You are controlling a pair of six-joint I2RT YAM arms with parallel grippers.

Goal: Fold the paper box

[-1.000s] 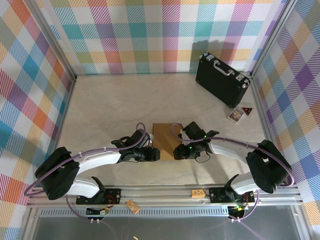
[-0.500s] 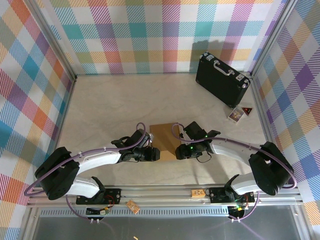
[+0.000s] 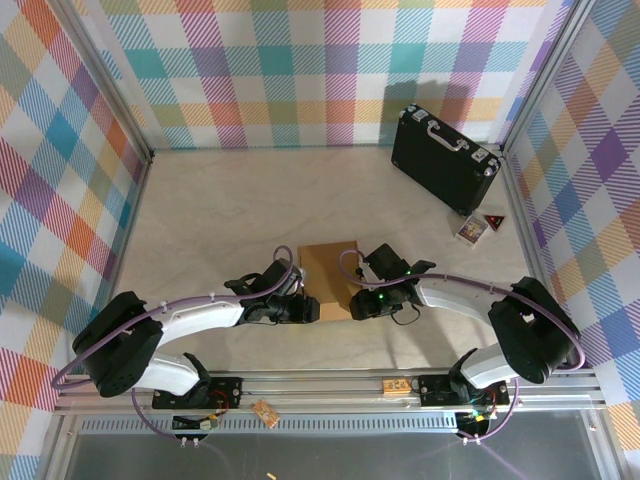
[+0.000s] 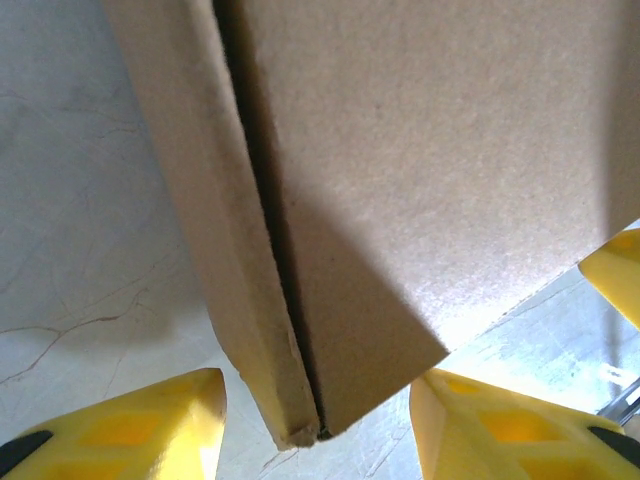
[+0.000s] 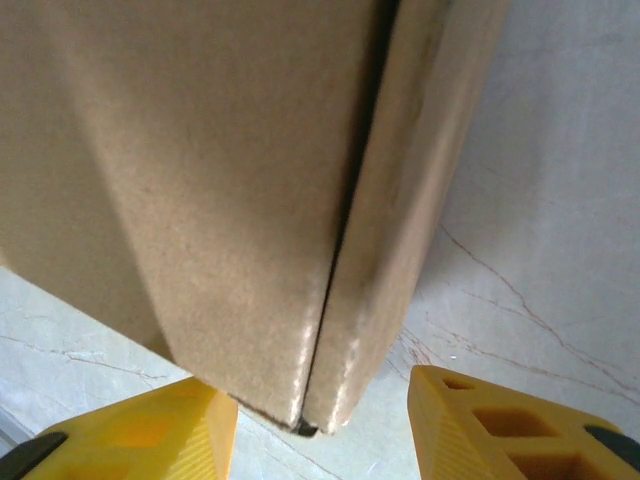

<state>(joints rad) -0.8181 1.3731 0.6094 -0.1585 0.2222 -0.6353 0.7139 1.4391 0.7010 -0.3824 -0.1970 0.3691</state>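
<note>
nudged slightly outward, paper box (image 3: 328,266) lies with long axis front-to-back; left hand (image 3: 314,308), right hand (image 3: 352,303) apart.

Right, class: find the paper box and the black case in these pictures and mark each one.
paper box (image 3: 328,266): top external view, on the middle of its brown upper face.
black case (image 3: 440,162): top external view, on the middle of its broad black side.

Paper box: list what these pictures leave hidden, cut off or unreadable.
- Top external: the near corners of the paper box, hidden by the left gripper and right gripper.
- Both wrist views: most of the box, cut off by the frame edges.
- Top external: the small cards beside the black case, too small to read.
</note>
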